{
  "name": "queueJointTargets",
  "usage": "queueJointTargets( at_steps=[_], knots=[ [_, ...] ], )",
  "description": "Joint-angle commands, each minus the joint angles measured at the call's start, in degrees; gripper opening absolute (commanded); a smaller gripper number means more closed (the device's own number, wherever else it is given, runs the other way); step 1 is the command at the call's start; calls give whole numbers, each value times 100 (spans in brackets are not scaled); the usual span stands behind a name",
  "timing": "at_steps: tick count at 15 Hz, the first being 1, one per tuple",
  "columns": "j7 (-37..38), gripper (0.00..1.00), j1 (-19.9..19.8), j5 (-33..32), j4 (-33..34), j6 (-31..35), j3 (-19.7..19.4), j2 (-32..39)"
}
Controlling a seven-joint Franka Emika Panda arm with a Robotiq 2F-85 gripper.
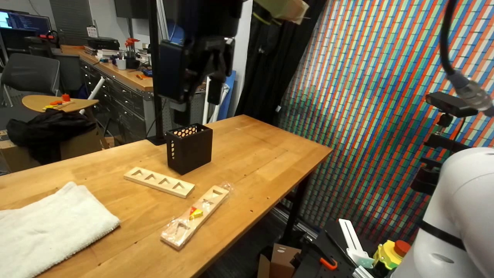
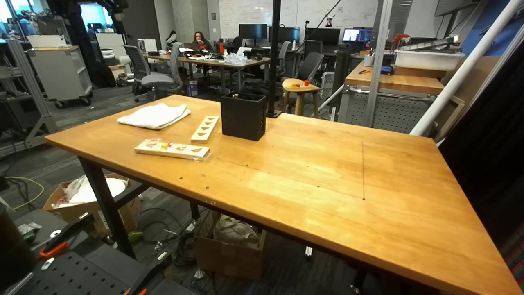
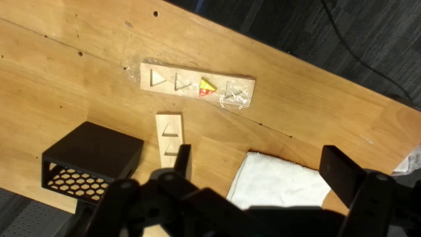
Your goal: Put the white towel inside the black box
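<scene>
Fingers (image 3: 340,174) wide apart above wooden tabletop (image 2: 311,176), seamed and pitted; carpet (image 3: 296,26) below, whiteboard (image 2: 299,14) behind.

On the desk (image 2: 327,172), a pale slotted block (image 1: 159,183) lies near a plastic-wrapped block (image 3: 196,85) with a red-and-yellow triangle (image 3: 207,88).

My exterior views give me a wooden surface (image 2: 327,172) catching pale patches of light, dark grey carpet (image 2: 282,272) beneath. Beyond it I make out a whiteboard (image 2: 258,13) behind black monitors (image 2: 252,32), a grey office chair (image 2: 159,78) and a wooden stool (image 2: 301,89); a black curtain (image 1: 270,65) hangs beside a multicoloured striped backdrop (image 1: 386,108).
</scene>
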Motion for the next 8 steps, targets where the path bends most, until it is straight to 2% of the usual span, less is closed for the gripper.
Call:
queueJointTargets(
  at_steps=[1,4,8],
  knots=[
    [430,100,98,-469,1100,-69,387,1216],
    [680,100,165,-904,1794,-54,635,2043],
    [849,100,352,-1610,2896,-79,757,3237]
  ],
)
